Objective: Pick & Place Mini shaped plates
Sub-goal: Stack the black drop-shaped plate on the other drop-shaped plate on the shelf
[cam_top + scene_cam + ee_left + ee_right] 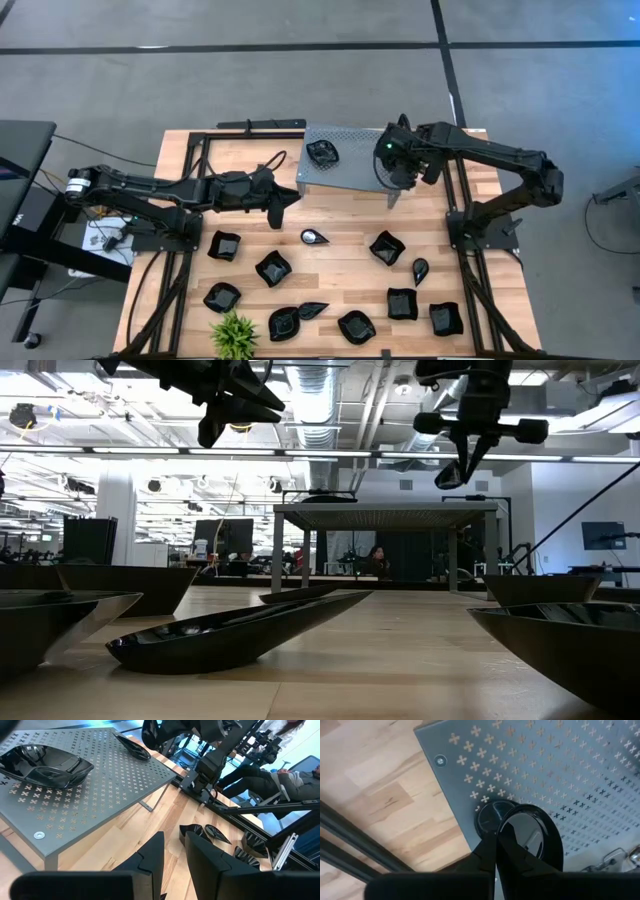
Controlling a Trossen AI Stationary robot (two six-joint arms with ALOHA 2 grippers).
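Note:
Several glossy black mini plates lie scattered on the wooden table's near half [272, 268]; a long leaf-shaped one [240, 630] fills the low view. One wavy-edged plate [322, 152] [45, 765] rests on the grey perforated shelf [350, 170]. My right gripper [400, 170] [496, 845] is over the shelf's right near corner, shut on a teardrop plate [532, 832] [132, 747]. My left gripper [283, 203] [175, 860] hovers above the table off the shelf's left near corner, open and holding nothing. My right gripper pinches the teardrop plate by its rim [506, 831] between both fingers, coming from above and pointing down at the shelf. The plate sits low over the shelf's corner with its hollow face up. Whether it touches the shelf, I cannot tell.
A small green plant [233, 335] stands at the table's near edge. Black frame rails [190, 150] run along the left, right and far sides. The shelf stands on thin legs [455, 560]. A person sits beyond the table [272, 777]. Bare wood lies between the shelf and the plates [350, 215].

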